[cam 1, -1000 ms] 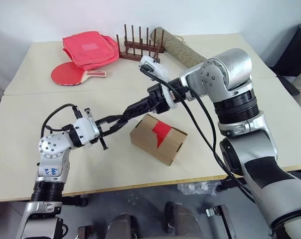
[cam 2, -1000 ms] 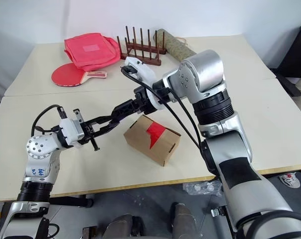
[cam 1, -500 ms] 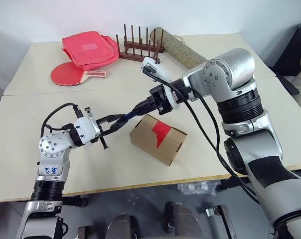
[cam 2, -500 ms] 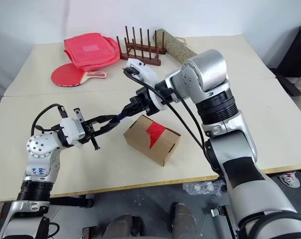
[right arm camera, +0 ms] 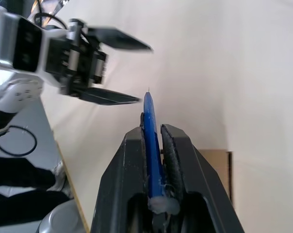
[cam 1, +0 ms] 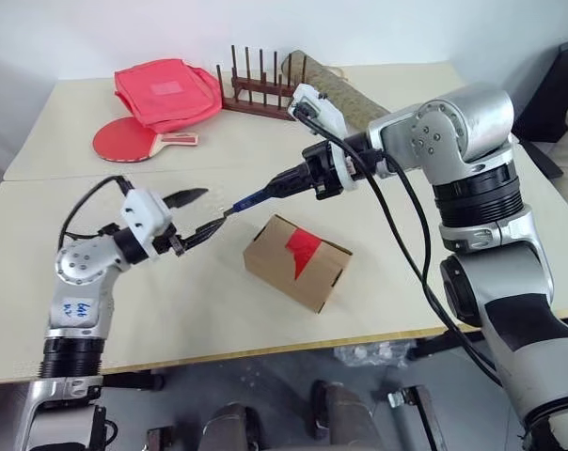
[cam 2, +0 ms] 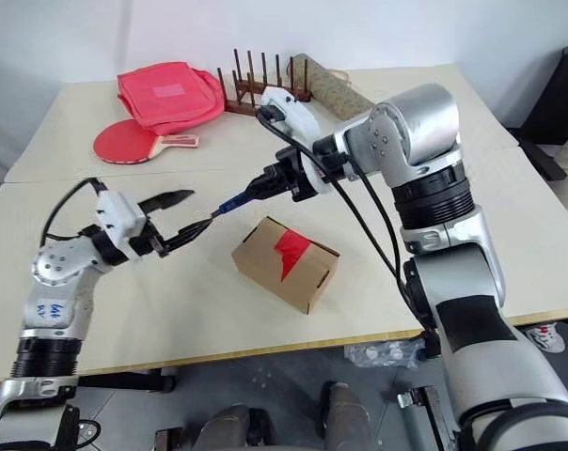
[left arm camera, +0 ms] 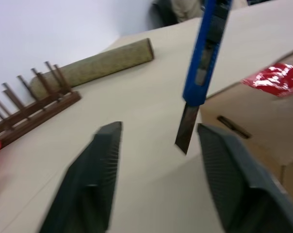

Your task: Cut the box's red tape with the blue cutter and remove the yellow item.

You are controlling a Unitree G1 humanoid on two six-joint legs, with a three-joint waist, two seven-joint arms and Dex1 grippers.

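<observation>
With your right gripper (cam 1: 282,184) clenched on the blue cutter (cam 1: 253,198) and the left gripper's (cam 1: 196,214) fingers released, swing the blade down to the red tape (cam 1: 304,249) on the box (cam 1: 297,262) mid-worktop.

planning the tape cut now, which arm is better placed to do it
Right, probably. The right gripper is shut on the blue cutter, blade out, close to the left gripper's fingers. The left gripper is open, holding nothing.
</observation>
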